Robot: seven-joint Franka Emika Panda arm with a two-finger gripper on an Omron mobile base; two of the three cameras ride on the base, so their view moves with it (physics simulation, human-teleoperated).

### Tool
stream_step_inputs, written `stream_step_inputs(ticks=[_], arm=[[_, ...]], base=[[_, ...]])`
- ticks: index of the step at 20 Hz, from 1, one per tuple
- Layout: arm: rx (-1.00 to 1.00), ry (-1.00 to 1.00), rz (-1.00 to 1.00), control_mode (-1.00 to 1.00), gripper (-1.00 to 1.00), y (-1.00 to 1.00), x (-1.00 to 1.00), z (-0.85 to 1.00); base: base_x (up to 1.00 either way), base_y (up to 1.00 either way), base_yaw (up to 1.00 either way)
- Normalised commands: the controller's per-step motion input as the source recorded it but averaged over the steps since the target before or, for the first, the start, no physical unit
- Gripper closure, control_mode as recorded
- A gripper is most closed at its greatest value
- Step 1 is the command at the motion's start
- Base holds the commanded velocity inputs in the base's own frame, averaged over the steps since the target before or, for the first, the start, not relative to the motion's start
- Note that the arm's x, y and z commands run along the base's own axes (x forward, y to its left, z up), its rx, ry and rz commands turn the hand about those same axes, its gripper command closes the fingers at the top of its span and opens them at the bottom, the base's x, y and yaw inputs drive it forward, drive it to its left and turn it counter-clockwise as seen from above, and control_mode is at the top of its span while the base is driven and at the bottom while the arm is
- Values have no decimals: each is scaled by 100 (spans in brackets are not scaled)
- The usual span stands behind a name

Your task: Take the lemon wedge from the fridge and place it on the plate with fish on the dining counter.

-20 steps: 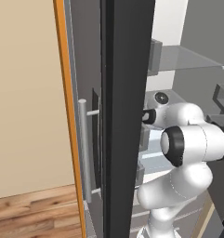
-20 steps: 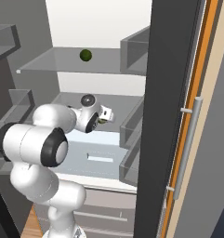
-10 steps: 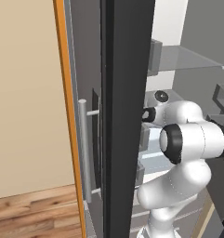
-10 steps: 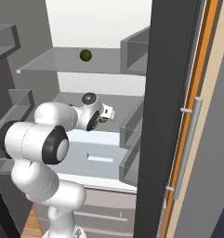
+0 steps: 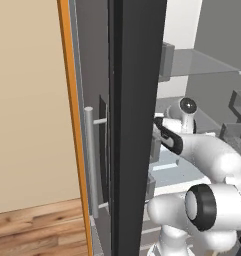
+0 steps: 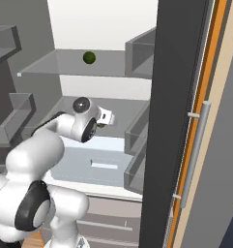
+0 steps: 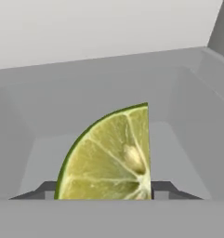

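End effector (image 6: pixel 107 117) is sitting deep inside the fridge (image 6: pixel 178 97), over the middle glass shelf (image 6: pixel 115 104), pointing toward the back wall.

Lemon wedge (image 7: pixel 111 155) is sitting dead centre in the hand view, right between the two dark fingertips (image 7: pixel 165 188). The tips are showing at both lower corners of the wedge, one on each side and tight against it. Cut face is toward the camera: pale yellow-green flesh, one seed, thin green rind arcing along the upper left, straight edge on the right standing vertical. Bottom of the wedge is hidden behind a grey band at the bottom of the picture, so I cannot tell if it is resting on the shelf or lifted.

Jaws are standing partway open, bracketing the wedge. Cannot tell whether they are actually gripping it or only flanking it.

In the right base view a small greenish speck is peeking out just under the end effector, the lemon wedge (image 6: pixel 101 125). Behind it in the hand view: grey shelf floor and white back wall, grey side wall at the right.

Dark green round item (image 6: pixel 89 57) is sitting on the upper glass shelf (image 6: pixel 60 65), well apart from the end effector and above it.

In the left base view the black door edge (image 5: pixel 134 125) is blocking most of the interior; the arm (image 5: pixel 207 150) is reaching in past it.

No brands, labels or readable writing on anything.
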Motion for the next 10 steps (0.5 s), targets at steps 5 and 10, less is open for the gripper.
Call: stream_step_inputs(ticks=[5, 10], arm=[[0, -14, -7, -100, 100, 0, -100, 100], [0, -5, -11, -100, 100, 5, -100, 100]], base=[[0, 0, 0], [0, 0, 0]])
